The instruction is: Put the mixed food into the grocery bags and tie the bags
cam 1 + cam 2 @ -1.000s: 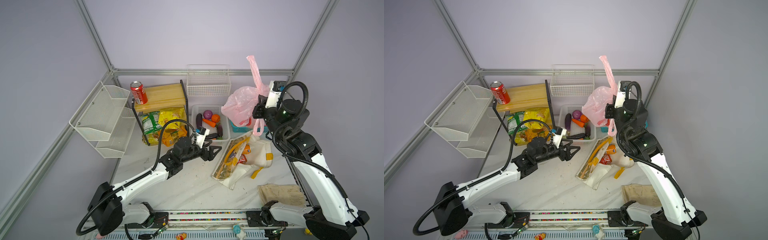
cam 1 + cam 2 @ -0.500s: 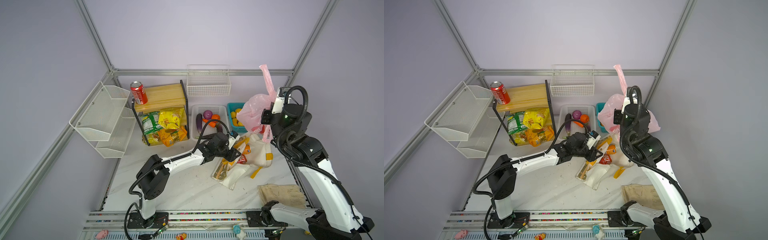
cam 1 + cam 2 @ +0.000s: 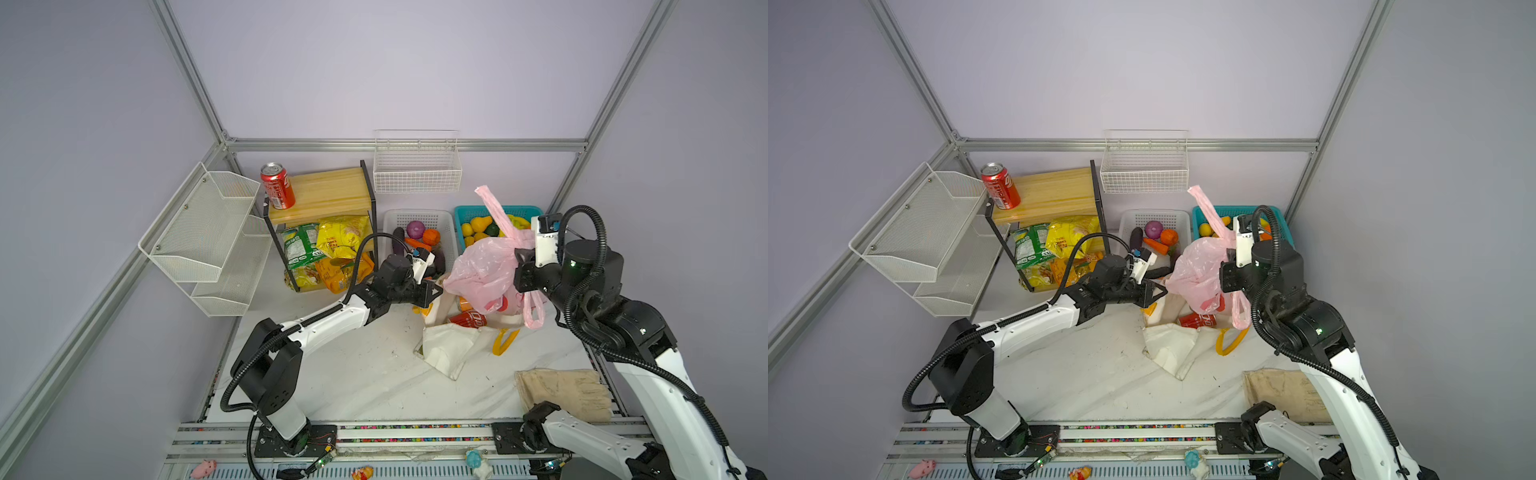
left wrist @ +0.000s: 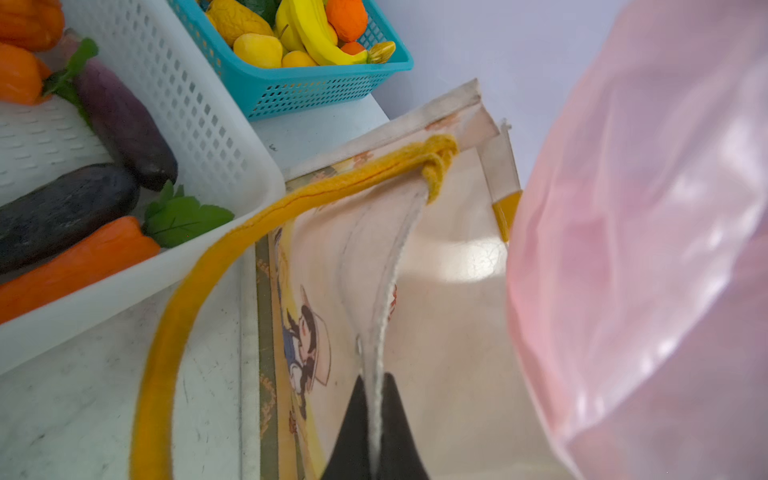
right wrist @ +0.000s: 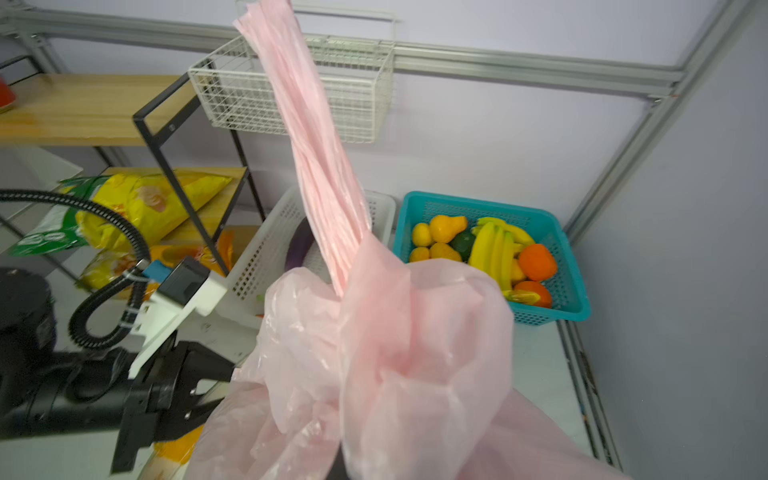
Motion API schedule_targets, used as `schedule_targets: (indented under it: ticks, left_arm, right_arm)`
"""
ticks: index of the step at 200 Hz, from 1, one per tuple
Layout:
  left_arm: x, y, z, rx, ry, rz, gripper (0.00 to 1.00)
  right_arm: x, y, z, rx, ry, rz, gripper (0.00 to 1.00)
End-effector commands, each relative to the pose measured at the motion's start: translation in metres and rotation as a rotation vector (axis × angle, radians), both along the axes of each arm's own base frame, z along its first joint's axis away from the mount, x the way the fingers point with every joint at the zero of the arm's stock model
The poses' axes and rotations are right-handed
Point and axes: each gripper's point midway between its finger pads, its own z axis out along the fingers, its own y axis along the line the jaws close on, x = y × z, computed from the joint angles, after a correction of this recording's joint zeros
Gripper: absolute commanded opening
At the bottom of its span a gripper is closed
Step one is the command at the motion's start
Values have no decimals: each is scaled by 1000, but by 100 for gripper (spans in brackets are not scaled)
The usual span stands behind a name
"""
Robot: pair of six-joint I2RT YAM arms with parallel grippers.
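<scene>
At lower right in both top views a beige cloth (image 3: 561,392) lies flat on the table (image 3: 353,374), well apart from the rest. Above it, mid-frame, the white tote (image 3: 446,351) slumps on the table, a yellow strap (image 3: 505,340) spilling to its right and a cola can (image 3: 467,320) lying in its mouth. The left gripper (image 3: 435,292) reaches in from the left to the tote's upper-left corner. In the left wrist view its black fingertips (image 4: 399,415) are pressed together on the tote's white rim, which runs up between them. Just right of it the pink bag (image 3: 482,270) hangs over the tote's mouth. Whether its bottom rests inside cannot be told. Its neck is bunched at the right gripper (image 3: 519,266), which is clamped on the plastic, though the right wrist view shows only bag over the fingers. One twisted handle sticks up and a loop droops at the right. Farther back stand a white basket (image 3: 415,218) holding a purple onion (image 3: 415,229), and to its right a teal basket (image 3: 523,210) of yellow fruit. At upper left a wooden shelf (image 3: 324,193) carries a second red can (image 3: 277,185), upright at its left end, with packets (image 3: 328,249) beneath. A wire basket (image 3: 417,174) hangs on the back wall.
</scene>
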Motion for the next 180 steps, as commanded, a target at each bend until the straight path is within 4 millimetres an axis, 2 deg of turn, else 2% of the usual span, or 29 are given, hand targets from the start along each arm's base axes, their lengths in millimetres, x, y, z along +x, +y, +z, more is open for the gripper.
schedule_targets:
  ticks: [1,20,32,43,61,119,139,147,163,180]
  left_arm:
    - [-8,10,25,-100,-27,-25,0]
    - [-7,17,24,-123,-13,-18,0]
    - [-8,17,25,-135,-7,-24,0]
    - [-7,18,25,-136,-7,-26,0]
    - [-4,20,25,-140,-2,-16,0]
    - [6,25,37,-188,5,10,0]
    - [6,27,37,-192,9,14,0]
    - [6,28,36,-191,11,16,0]
    - [6,30,35,-193,18,23,0]
    - [7,36,36,-198,11,38,0]
  right_arm:
    - [-11,33,-12,58,70,184,0]
    - [2,18,-37,-90,120,106,0]
    - [8,20,-57,-157,164,119,0]
    - [7,29,-67,-165,186,177,0]
    - [0,47,-69,-139,176,288,0]
    - [-38,108,-96,23,279,685,0]
    - [-25,110,-122,27,340,653,0]
    - [-14,107,-132,40,363,603,0]
    - [10,95,-148,52,401,460,0]
    - [35,71,-165,43,404,236,0]
